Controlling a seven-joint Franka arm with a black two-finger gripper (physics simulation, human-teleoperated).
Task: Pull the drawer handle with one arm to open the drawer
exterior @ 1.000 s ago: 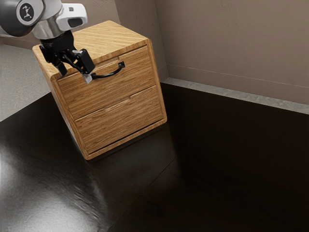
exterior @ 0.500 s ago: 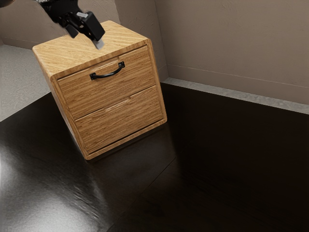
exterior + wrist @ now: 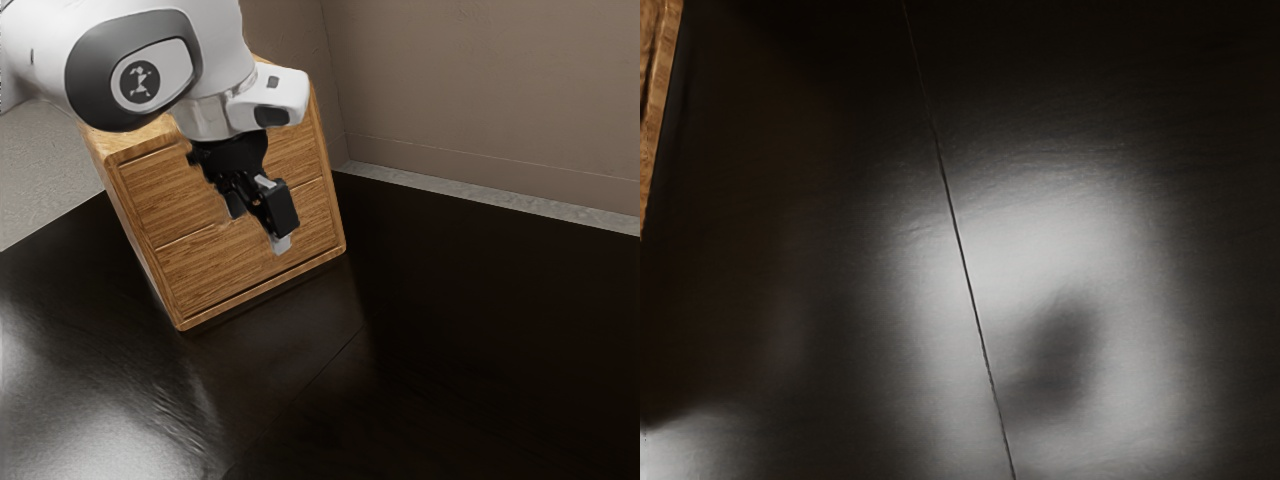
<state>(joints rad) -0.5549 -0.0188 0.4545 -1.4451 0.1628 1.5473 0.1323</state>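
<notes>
In the foreground of the exterior view, a glossy black table (image 3: 450, 380) is stretching across the frame. Just beyond its near part, the black gripper (image 3: 278, 232) is hanging in front of a wooden cabinet (image 3: 312, 130), pointing down and toward the exterior view's right, about level with the line between the two drawers. Whether the claw is open or closed cannot be told from this angle.

The upper drawer (image 3: 150, 195) and the lower drawer (image 3: 220, 265) are both sitting flush and shut. The large white and grey arm (image 3: 150, 70) is covering much of the upper front, so the handle is hidden behind the wrist. A plain beige wall (image 3: 480, 90) is standing behind everything.

The risk from here is likely a miss. The claw seems to be sitting below the handle and aiming away from it, so closing now would catch nothing. Rising blind could also knock the drawer front and shove the cabinet.

The wrist view is looking down at the dark tabletop, crossed by a thin seam (image 3: 960, 260), with a sliver of cabinet wood beside it. That confirms the hand is facing the table. The exterior view alone is showing the arm's height against the drawers.
</notes>
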